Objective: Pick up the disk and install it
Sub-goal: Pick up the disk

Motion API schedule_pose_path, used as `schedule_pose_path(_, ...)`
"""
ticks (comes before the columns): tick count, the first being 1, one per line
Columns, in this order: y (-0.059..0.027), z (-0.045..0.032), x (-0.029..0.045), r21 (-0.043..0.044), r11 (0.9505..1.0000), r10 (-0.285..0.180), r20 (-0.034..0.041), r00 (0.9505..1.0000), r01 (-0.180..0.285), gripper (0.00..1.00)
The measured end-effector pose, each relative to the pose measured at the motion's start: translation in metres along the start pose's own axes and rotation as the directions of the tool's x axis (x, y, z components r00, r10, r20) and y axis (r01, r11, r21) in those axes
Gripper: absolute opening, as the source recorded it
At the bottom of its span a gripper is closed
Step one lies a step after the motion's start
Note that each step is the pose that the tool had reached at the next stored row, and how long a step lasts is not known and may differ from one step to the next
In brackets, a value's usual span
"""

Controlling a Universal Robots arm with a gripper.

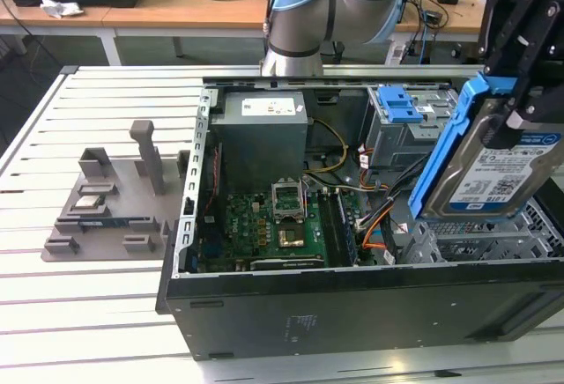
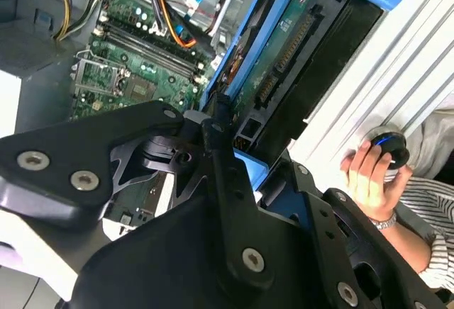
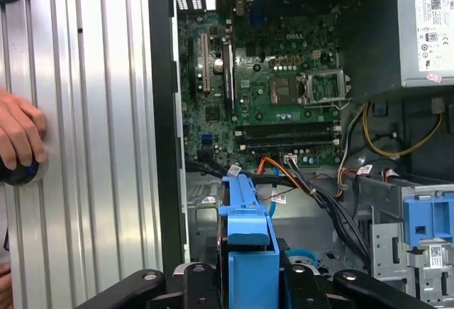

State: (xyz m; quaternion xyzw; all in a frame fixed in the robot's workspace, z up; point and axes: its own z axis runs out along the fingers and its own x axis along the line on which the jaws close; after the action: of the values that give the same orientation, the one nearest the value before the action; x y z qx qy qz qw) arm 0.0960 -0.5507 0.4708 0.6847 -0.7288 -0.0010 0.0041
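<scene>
Exterior view showed the gripper point(image 1: 520, 93) with jaws clamped on the disk point(image 1: 493, 168), carried tilted above the open computer case point(image 1: 352, 305), apparently mid-install.

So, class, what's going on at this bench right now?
The robot arm's end effector holds the disk, a hard drive in a blue bracket, lifted and tilted above the open computer case near the drive cage. It is not yet installed. A person's hand rests on a round device on the table beside the case.

exterior view: high, oblique, over open computer case point(image 1: 352, 296) on slatted table point(image 1: 88, 313) | both wrist views: close, looking down past disk point(image 3: 248, 252) onto motherboard point(image 3: 277, 96)
</scene>
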Motion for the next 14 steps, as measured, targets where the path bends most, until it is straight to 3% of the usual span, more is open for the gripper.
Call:
schedule_pose_path(8, -0.0234, 0.0074, -0.0073, -0.0007, 0.9997, -0.024, 0.0, 0.9997, 0.024, 0.37)
schedule_pose_path(14, -0.0258, 0.0079, -0.0082, -0.0008, 0.9997, -0.025, -0.0003, 0.9997, 0.025, 0.37)
